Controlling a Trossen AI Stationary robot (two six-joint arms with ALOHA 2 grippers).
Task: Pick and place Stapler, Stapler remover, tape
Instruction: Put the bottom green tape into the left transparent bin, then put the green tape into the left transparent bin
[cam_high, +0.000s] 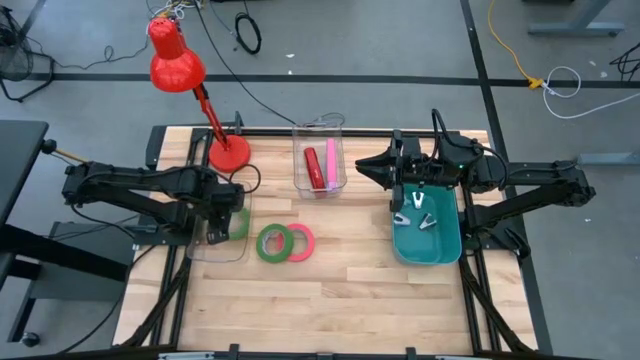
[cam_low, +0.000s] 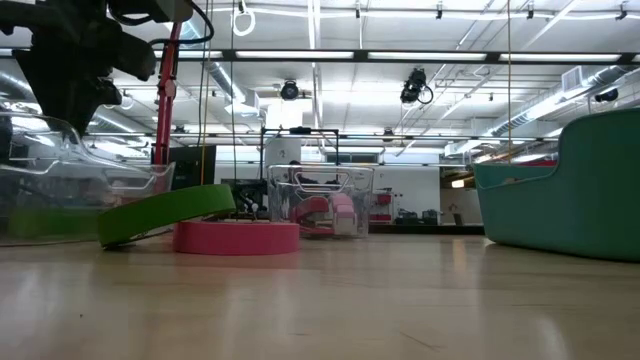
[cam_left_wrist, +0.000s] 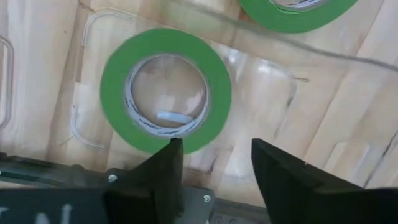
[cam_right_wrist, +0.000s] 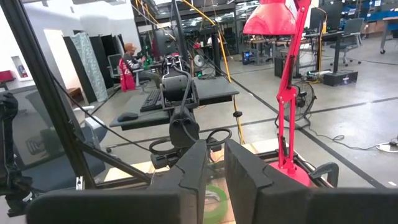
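The left gripper (cam_left_wrist: 214, 163) hangs, fingers apart and empty, over a green tape ring (cam_left_wrist: 165, 89) lying flat in a clear tray (cam_high: 205, 250) at nine o'clock on the table (cam_high: 330, 300). A second green ring (cam_high: 274, 243) leans on the pink-red ring (cam_high: 300, 242) toward six o'clock of centre. The rolls look light, stiff and smooth-sided; the likeliest hold is across the band, one finger in the hollow and one outside, since a flat ring offers little edge from above. The right gripper (cam_high: 372, 168) waits at two o'clock above a teal bin (cam_high: 448, 250) holding three small metal pieces, probably staple removers; its fingers (cam_right_wrist: 193, 171) stand slightly apart. Red and pink staplers (cam_high: 320, 165) sit in a clear box (cam_high: 300, 178) at twelve o'clock.
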